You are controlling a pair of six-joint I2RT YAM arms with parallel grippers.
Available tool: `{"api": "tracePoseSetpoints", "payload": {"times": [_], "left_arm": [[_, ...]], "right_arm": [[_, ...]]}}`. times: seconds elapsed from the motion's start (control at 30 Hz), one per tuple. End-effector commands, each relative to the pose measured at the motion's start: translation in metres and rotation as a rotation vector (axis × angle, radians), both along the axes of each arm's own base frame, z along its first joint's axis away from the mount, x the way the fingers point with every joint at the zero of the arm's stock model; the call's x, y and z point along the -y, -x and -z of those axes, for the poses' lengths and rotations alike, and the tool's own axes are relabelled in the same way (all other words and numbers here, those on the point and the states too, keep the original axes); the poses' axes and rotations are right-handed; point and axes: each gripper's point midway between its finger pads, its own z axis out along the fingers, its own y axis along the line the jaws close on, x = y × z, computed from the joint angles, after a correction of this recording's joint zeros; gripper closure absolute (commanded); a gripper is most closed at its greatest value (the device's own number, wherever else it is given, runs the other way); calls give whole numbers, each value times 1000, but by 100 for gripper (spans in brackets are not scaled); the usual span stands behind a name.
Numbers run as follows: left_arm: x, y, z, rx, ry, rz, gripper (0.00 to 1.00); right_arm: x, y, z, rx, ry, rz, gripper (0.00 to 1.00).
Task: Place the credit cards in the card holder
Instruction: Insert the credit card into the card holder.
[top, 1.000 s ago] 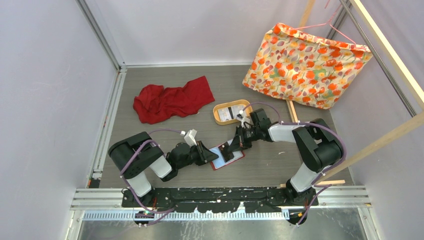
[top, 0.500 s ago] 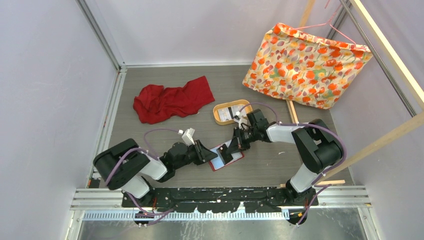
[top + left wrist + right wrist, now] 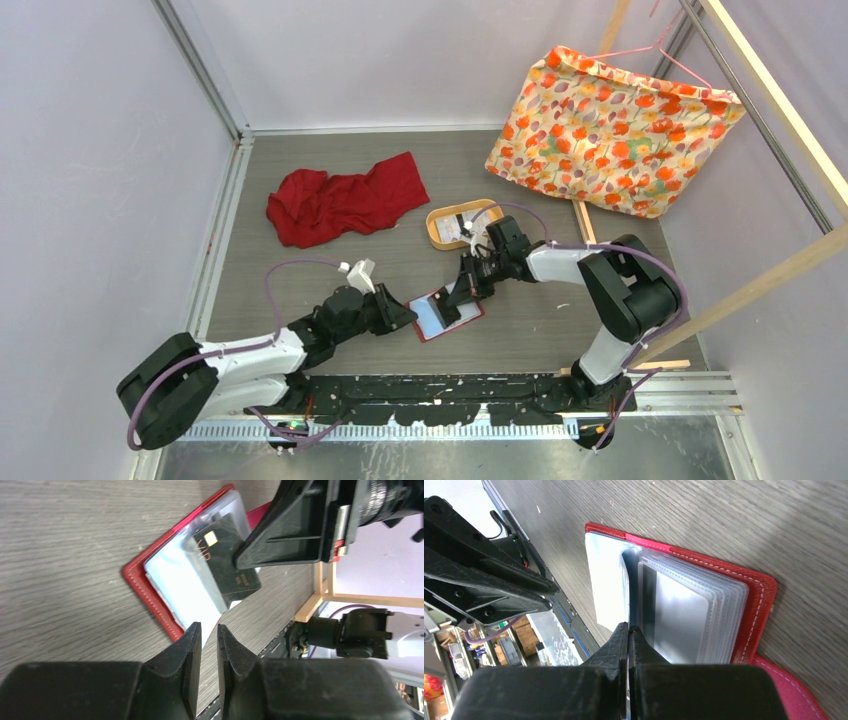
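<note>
The card holder (image 3: pixel 447 320) (image 3: pixel 150 597) (image 3: pixel 754 610) lies open on the table, a red wallet with clear pockets fanned out. My right gripper (image 3: pixel 463 293) (image 3: pixel 629 626) is shut on a dark credit card (image 3: pixel 227 555) (image 3: pixel 629 587), which stands edge-on with its far end between the clear pockets. Just off the wallet's near left corner, my left gripper (image 3: pixel 405 318) (image 3: pixel 209 626) stands narrowly open with nothing between its fingers. More credit cards (image 3: pixel 458 226) lie in the oval wooden tray (image 3: pixel 434 236) behind.
A crumpled red cloth (image 3: pixel 345 198) lies at the back left. A floral fabric bag (image 3: pixel 610 130) on a hanger leans at the back right. A wooden strip (image 3: pixel 583 222) lies to the right of the tray.
My left arm has stretched out low to the left, and its gripper has drawn slightly back from the wallet's edge. The right gripper with the card and the wallet shifted slightly left.
</note>
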Motion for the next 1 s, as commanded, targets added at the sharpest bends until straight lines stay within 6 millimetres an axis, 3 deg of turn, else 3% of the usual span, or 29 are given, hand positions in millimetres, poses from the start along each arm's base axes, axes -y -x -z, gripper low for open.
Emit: {"api": "tracePoseSetpoints", "payload": {"times": [0.0, 0.3, 0.97], "left_arm": [[-10, 5, 18, -47, -99, -2, 81], [8, 1, 22, -65, -71, 35, 81], [8, 2, 27, -72, -85, 45, 85]], "right_arm": [[-8, -8, -5, 37, -11, -11, 99], [-10, -6, -2, 52, 16, -40, 98], [-19, 6, 4, 104, 131, -183, 86]]}}
